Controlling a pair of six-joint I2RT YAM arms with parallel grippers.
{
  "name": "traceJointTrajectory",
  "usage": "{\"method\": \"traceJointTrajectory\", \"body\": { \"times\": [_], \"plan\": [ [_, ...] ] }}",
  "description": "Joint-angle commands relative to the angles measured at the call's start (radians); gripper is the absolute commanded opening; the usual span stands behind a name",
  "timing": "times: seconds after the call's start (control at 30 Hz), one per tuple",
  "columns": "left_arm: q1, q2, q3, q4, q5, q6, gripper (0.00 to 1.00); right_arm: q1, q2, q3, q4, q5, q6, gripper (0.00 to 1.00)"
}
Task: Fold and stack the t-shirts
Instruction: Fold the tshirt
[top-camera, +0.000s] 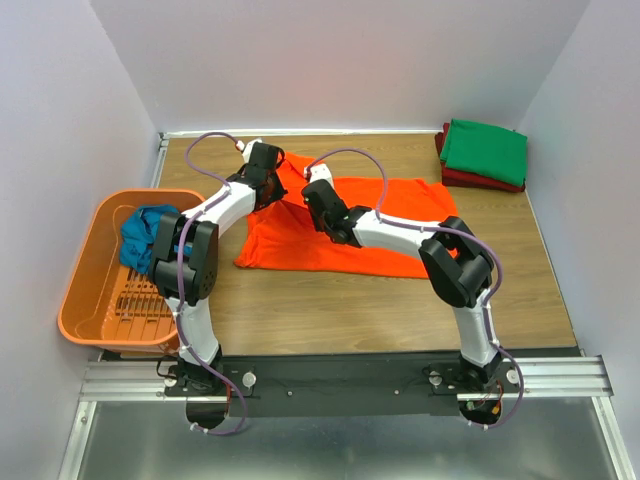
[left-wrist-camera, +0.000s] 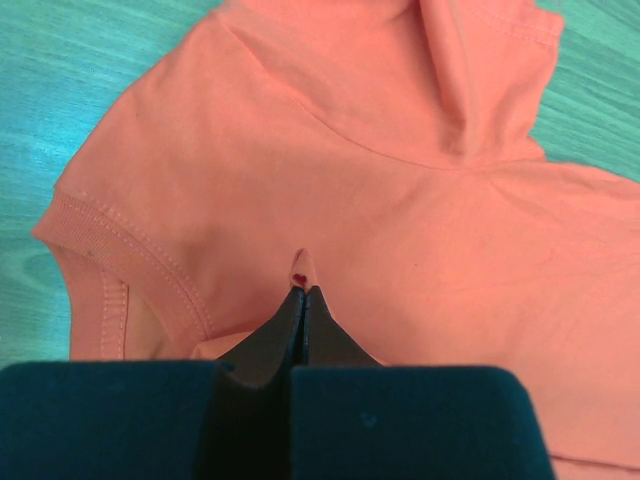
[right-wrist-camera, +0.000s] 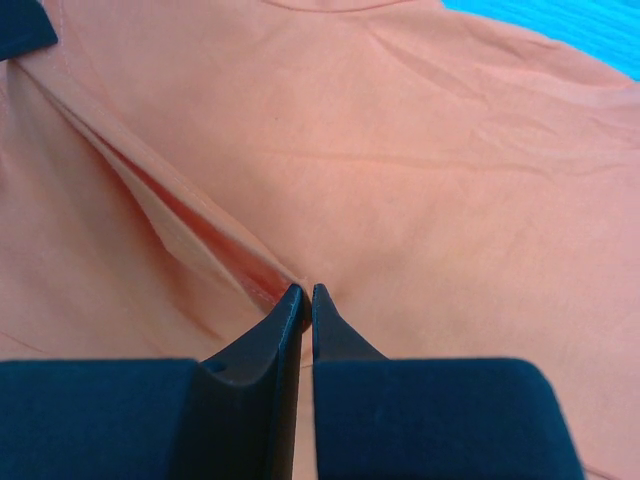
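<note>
Orange t-shirt (top-camera: 385, 225) lies spread on the wooden table (top-camera: 350, 310), centre to far side. Left gripper (left-wrist-camera: 303, 290) is clenched on a small peak of its cloth at the far left end. Right gripper (right-wrist-camera: 306, 297) pinches a raised fold just beside. Green t-shirt (top-camera: 485, 150) sits folded atop dark red t-shirt (top-camera: 480, 182) in the far right corner. Teal-blue t-shirt (top-camera: 140, 235) is bunched in the plastic basket (top-camera: 90, 300), left.
</note>
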Motion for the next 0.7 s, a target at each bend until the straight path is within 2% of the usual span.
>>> {"method": "traceJointTrajectory", "body": {
  "times": [0.0,0.07,0.2,0.23,0.5,0.57,0.67],
  "plan": [
    [0.005,-0.049,0.030,0.009,0.009,0.022,0.00,-0.014,-0.048,0.007,0.020,0.054,-0.001,0.13],
    [0.004,-0.046,0.031,0.010,0.010,0.024,0.01,-0.017,-0.048,0.007,0.020,0.056,0.001,0.13],
    [0.005,-0.042,0.031,0.013,0.007,0.027,0.09,-0.029,-0.040,0.005,0.022,0.053,0.005,0.13],
    [0.005,-0.040,0.033,0.016,0.007,0.030,0.14,-0.034,-0.036,0.005,0.022,0.053,0.007,0.13],
    [0.008,-0.012,0.071,0.023,0.026,0.050,0.27,-0.083,0.000,0.008,0.023,0.021,0.036,0.14],
    [0.010,0.000,0.086,0.018,0.026,0.059,0.32,-0.094,0.004,0.007,0.025,0.008,0.042,0.20],
    [0.016,0.023,0.137,0.006,0.023,0.068,0.35,-0.115,0.015,0.011,0.023,-0.012,0.050,0.36]
  ]
}}
